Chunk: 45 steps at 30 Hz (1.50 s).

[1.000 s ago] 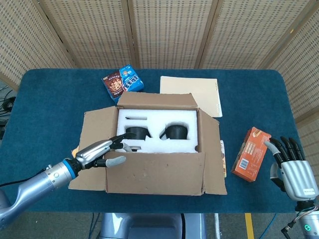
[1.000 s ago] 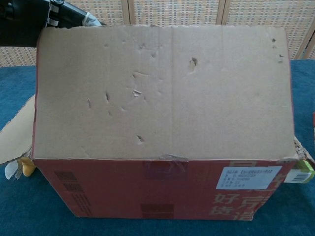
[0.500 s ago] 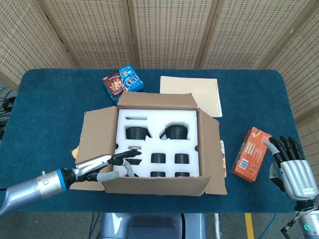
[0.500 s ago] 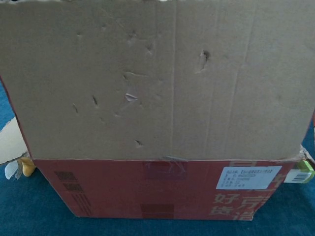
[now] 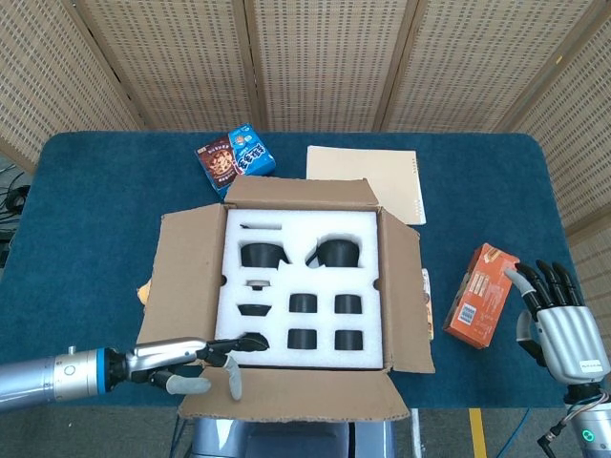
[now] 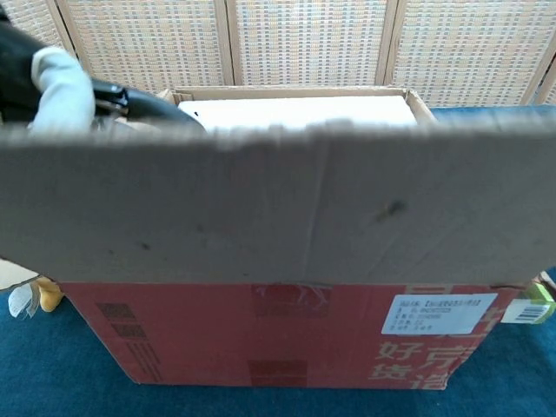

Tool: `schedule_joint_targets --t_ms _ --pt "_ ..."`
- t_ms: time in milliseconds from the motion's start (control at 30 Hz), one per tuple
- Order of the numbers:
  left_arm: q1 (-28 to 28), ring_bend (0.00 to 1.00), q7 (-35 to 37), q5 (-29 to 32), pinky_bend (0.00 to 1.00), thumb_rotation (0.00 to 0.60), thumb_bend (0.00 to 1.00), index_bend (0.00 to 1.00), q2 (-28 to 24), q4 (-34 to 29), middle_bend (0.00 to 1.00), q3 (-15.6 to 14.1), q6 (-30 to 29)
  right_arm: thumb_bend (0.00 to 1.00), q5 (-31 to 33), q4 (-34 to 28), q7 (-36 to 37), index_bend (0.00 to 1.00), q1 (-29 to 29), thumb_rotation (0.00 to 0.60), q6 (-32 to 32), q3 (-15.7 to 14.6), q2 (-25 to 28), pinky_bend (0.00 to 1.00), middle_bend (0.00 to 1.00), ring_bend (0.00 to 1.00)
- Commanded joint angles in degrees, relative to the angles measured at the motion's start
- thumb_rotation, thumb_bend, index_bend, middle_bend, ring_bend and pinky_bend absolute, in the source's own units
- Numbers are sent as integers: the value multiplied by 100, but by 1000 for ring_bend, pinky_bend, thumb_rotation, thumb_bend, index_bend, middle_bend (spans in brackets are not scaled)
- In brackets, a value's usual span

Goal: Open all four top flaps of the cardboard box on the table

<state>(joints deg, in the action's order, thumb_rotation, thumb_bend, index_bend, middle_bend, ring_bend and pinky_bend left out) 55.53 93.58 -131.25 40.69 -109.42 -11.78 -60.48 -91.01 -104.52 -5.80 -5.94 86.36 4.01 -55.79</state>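
The cardboard box (image 5: 304, 286) stands mid-table, its white foam insert (image 5: 301, 239) and dark round items exposed. The back flap (image 5: 301, 194), left flap (image 5: 181, 277) and right flap (image 5: 406, 286) lie spread outward. The front flap (image 5: 291, 393) is folded down toward me; in the chest view the front flap (image 6: 278, 217) juts out above the red box front (image 6: 261, 347). My left hand (image 5: 186, 361) grips this flap near its left end, with fingers on top and thumb at its edge; its fingertips (image 6: 61, 82) show above the flap. My right hand (image 5: 561, 320) is open at the table's right edge.
An orange carton (image 5: 482, 294) stands just left of my right hand. Two snack packs (image 5: 236, 159) and a beige folder (image 5: 377, 176) lie behind the box. A small yellowish object (image 6: 43, 295) sits at the box's lower left corner. Perforated screens stand behind the blue table (image 5: 86, 210).
My left hand has pulled the front flap from upright over and down toward me, moving back to the table's near edge. The foam insert is now fully uncovered. The right hand stayed still.
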Motion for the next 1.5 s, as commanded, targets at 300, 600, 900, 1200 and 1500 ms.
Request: schedule_joint_targets --t_ms 300,600,900,1200,1500 --pt "366 0 -124 -270 0 59 211 397 68 102 0 -623 41 822 -1 22 39 139 -1 600 2 0 -8 0 136 0" --pt "-237 0 -1905 823 0 62 274 396 -60 -47 0 -408 -158 825 69 95 110 140 -25 600 -60 12 -26 0 136 0" --pt "-1533 0 -5139 2913 0 124 298 377 30 -238 0 127 -449 825 253 225 184 140 -56 600 -154 56 -59 0 135 0" --pt "-2752 0 -7599 4506 0 240 299 356 582 -17 0 475 -1493 824 498 312 117 140 -91 600 -286 101 -117 0 135 0" --pt "-3608 0 -8678 5112 0 306 299 350 1128 402 0 611 -2215 823 788 339 -256 140 -131 600 -410 147 -236 0 124 0"
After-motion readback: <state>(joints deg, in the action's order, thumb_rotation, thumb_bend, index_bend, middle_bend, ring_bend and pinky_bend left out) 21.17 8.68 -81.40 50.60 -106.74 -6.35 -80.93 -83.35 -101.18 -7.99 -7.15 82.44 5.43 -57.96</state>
